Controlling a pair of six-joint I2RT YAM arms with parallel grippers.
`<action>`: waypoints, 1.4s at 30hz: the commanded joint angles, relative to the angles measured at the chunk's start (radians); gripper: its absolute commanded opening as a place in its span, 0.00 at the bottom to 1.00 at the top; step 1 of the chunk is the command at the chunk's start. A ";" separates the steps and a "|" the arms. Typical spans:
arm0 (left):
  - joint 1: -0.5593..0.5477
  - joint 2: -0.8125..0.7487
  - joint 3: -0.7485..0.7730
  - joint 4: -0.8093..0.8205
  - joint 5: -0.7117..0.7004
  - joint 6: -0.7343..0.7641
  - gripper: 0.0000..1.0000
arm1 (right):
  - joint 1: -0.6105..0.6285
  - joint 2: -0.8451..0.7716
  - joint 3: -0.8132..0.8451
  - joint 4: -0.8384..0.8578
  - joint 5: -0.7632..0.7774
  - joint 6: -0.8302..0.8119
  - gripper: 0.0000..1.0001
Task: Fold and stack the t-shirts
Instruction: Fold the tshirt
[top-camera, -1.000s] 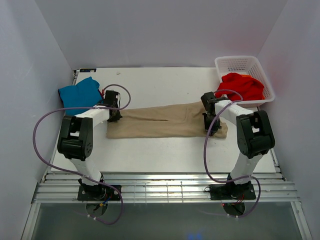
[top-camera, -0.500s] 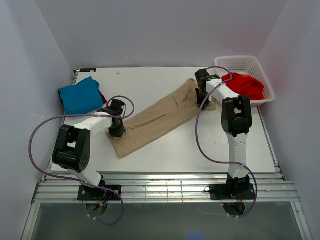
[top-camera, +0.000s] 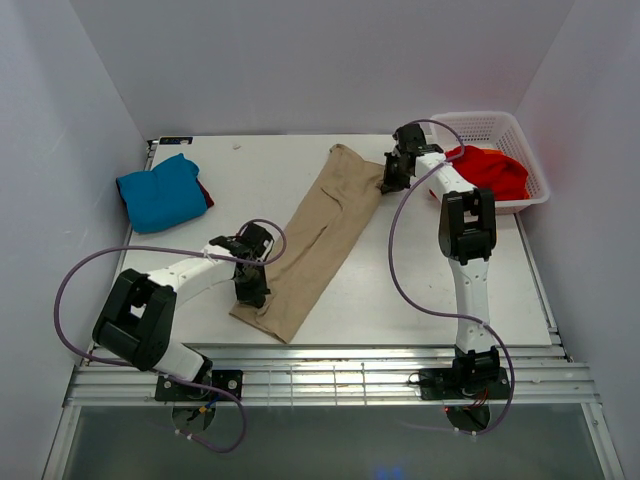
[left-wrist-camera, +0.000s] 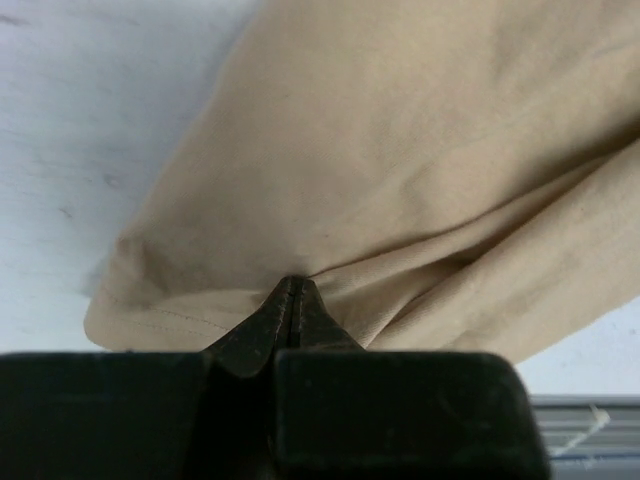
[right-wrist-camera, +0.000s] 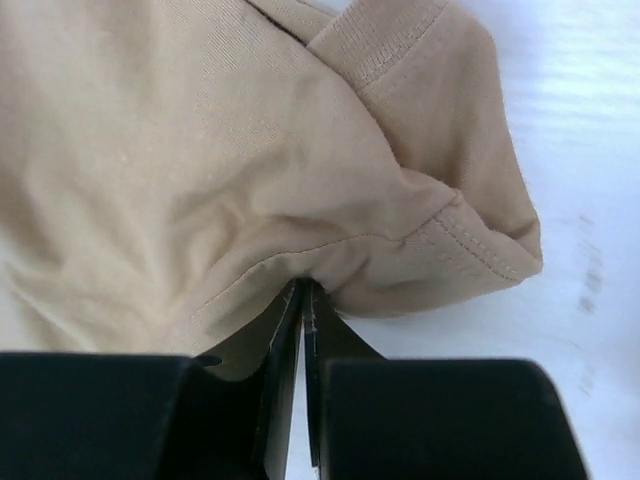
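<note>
One tan t-shirt (top-camera: 315, 235) (narrow, diagonal).

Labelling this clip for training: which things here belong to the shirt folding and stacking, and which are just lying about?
Job: tan shirt, teal shirt, dark red shirt peeking from under it, bright red shirt.
Lying about: white basket holding the bright red shirt, table.

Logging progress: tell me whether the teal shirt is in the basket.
No, the teal shirt lies far left, across from the basket, which holds red cloth.
</note>
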 joint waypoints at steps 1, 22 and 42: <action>-0.037 -0.049 -0.010 -0.008 0.124 -0.051 0.00 | -0.013 0.041 -0.019 0.130 -0.250 0.066 0.11; -0.118 -0.086 0.266 0.000 0.172 -0.056 0.00 | -0.094 -0.354 -0.237 0.374 -0.376 -0.016 0.20; -0.232 -0.079 0.095 -0.026 0.074 0.070 0.00 | 0.215 -0.378 -0.299 0.041 0.108 -0.161 0.08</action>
